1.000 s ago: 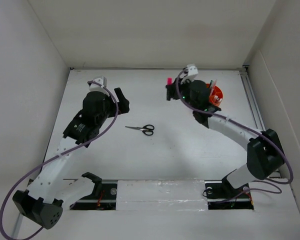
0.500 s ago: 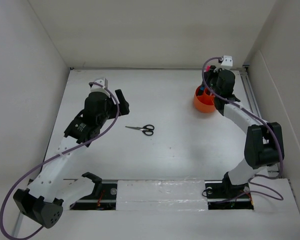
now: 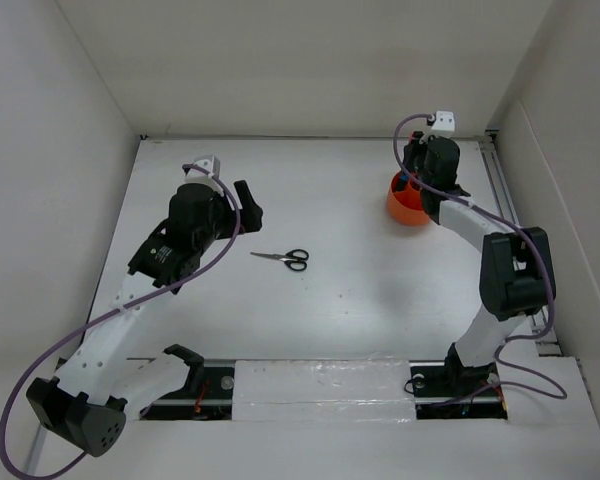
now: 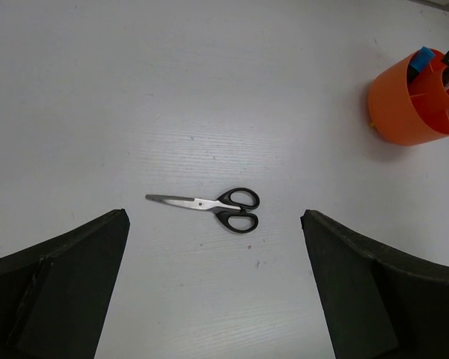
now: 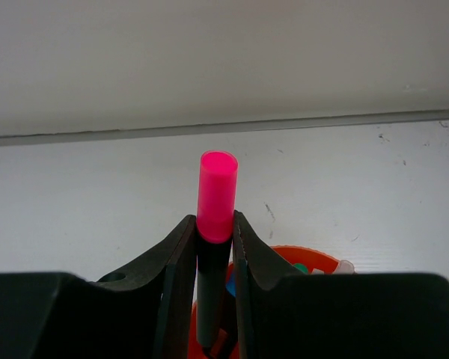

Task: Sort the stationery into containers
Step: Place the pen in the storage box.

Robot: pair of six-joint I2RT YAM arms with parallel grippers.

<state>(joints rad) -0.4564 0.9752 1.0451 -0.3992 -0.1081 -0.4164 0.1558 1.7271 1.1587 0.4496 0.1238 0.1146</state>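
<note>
The round orange pot [image 3: 408, 206] stands at the back right of the table; it also shows in the left wrist view [image 4: 411, 105] and under the right fingers [image 5: 299, 258]. My right gripper [image 3: 412, 172] [image 5: 214, 224] is shut on a pink-capped black marker [image 5: 215, 198], held upright with its lower end inside the pot. A blue-capped marker [image 4: 422, 58] and other pens stand in the pot. Black-handled scissors [image 3: 283, 258] [image 4: 209, 205] lie closed in the middle of the table. My left gripper [image 3: 242, 203] [image 4: 213, 299] is open and empty, hovering to the left of the scissors.
White walls enclose the table on the left, back and right. A metal rail [image 3: 505, 200] runs along the right edge beside the pot. The arm bases stand at the near edge.
My right gripper carried the pink-capped marker from left of the pot to over it, then lowered it a little into the pot. The left arm barely moved.
</note>
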